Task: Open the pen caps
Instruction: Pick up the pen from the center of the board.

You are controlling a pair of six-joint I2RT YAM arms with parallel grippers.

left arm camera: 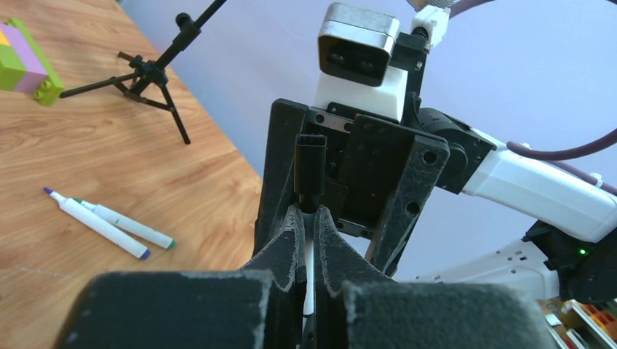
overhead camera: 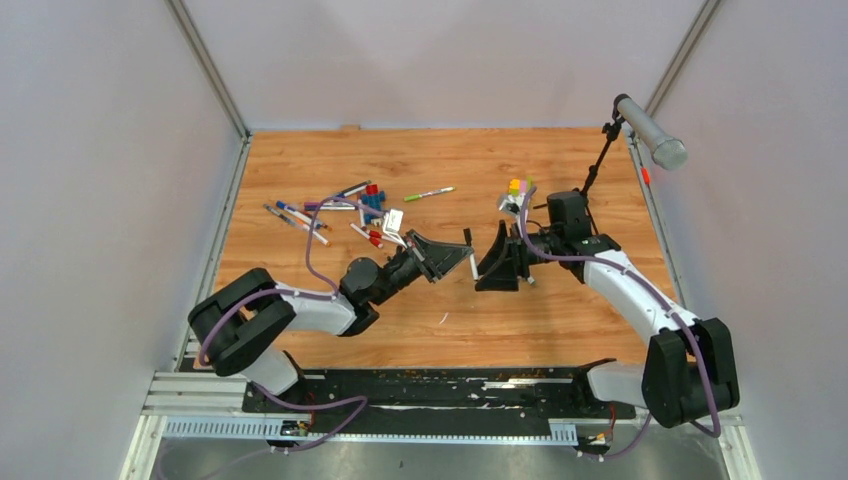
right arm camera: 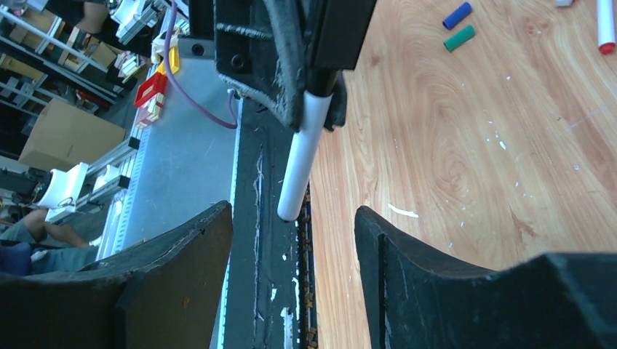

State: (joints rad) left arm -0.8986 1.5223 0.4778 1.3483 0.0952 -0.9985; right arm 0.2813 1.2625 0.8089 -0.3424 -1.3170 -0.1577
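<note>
Top external view: shows the left fingers and right fingers facing each other at the centre of the wooden worktop, a short white stretch of the held pen bridging the gap. Leaves the other pens strewn in a loose pile at upper left, red and blue pen caps among them, plus one green-ended pen just right of the pile. Places the block stack and microphone stand at upper right. Left wrist view: clamped narrow on the white barrel, one pad each side, barrel running straight up the frame toward the right arm. Cannot tell whether the dark piece in line with the barrel's far end is a cap or part of the other arm. Also catches two loose pens side by side at left of frame, the nearer one with a bare purple-blue tip. Right wrist view: spread wide at bottom of frame, touching nothing, white barrel end hanging above the gap between them; blue cap and green cap loose at upper right.
</note>
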